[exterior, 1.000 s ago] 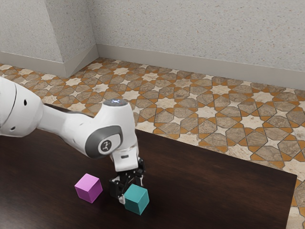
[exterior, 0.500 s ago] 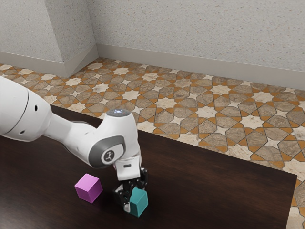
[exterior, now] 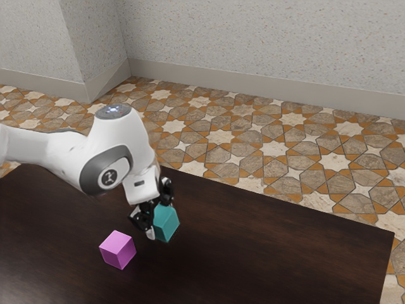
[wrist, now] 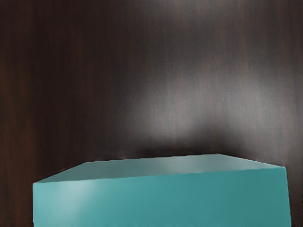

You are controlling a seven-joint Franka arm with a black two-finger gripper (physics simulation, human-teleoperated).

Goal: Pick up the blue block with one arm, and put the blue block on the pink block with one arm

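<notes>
The arm's black tool is clamped on the blue block, gripping it from two sides and holding it tilted just above the dark desk, left of centre in the exterior view. The pink block sits on the desk to its lower left, near but apart. In the wrist view, the blue block hangs below the hand.

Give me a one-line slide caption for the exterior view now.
Jaws shut on the blue block, held above the dark table, near the pink block.
</notes>
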